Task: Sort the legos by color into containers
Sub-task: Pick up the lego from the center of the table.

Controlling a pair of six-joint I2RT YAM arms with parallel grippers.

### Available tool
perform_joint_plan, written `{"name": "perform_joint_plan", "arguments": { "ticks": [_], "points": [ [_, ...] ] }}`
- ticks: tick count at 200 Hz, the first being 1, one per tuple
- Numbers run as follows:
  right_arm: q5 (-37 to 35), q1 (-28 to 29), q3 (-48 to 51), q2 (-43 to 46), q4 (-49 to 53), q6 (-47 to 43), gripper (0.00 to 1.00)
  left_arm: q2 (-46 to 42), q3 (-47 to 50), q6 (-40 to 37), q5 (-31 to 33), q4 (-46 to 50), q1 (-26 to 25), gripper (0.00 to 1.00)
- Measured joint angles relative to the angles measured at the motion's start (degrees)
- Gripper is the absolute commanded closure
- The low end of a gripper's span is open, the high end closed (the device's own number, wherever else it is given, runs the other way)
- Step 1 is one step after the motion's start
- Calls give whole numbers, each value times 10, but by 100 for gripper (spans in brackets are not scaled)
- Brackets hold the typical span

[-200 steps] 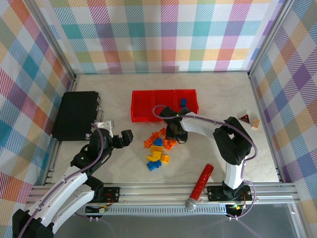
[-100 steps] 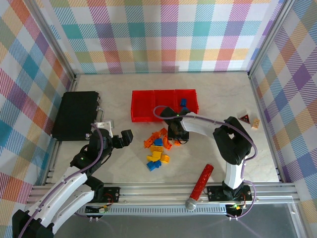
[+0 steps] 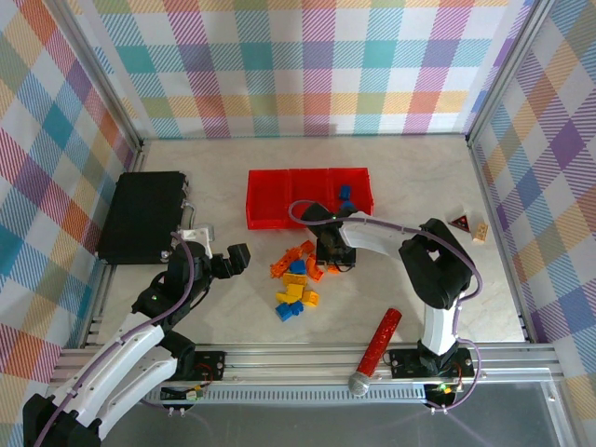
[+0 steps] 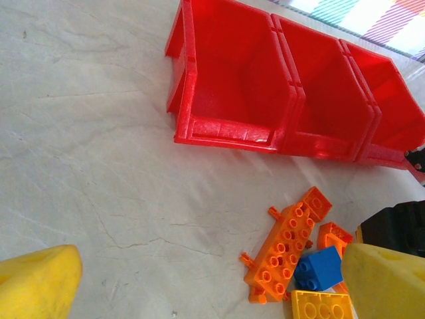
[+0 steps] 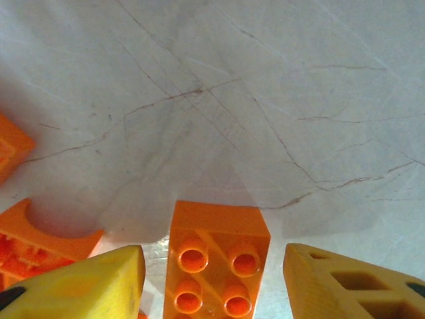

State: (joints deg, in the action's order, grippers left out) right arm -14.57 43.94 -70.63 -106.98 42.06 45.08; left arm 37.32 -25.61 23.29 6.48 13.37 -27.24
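Pastel plaid walls [image 3: 307,65] on three sides; pale veined tabletop [image 3: 410,177]; aluminium rail [image 3: 307,358] along near edge.

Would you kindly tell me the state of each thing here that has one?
left hand: open, holding nothing.
right hand: open, astride the orange brick.
left bin: empty.
middle bin: empty.
right bin: holds blue bricks.
black case: closed.

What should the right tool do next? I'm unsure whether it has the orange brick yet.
Probably close the right tool on the orange brick: it lies on the table between both fingers, a narrow gap on each side, not yet gripped.
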Motion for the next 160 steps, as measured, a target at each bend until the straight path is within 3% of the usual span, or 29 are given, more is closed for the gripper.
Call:
{"name": "perform_joint_plan", "arguments": {
  "ticks": [56, 160],
  "points": [
    [0, -1, 12, -2, -6, 7, 59, 0, 0, 0, 0, 0, 0, 0],
    [0, -4, 7, 19, -19, -26, 71, 0, 0, 0, 0, 0, 0, 0]
  ]
}}
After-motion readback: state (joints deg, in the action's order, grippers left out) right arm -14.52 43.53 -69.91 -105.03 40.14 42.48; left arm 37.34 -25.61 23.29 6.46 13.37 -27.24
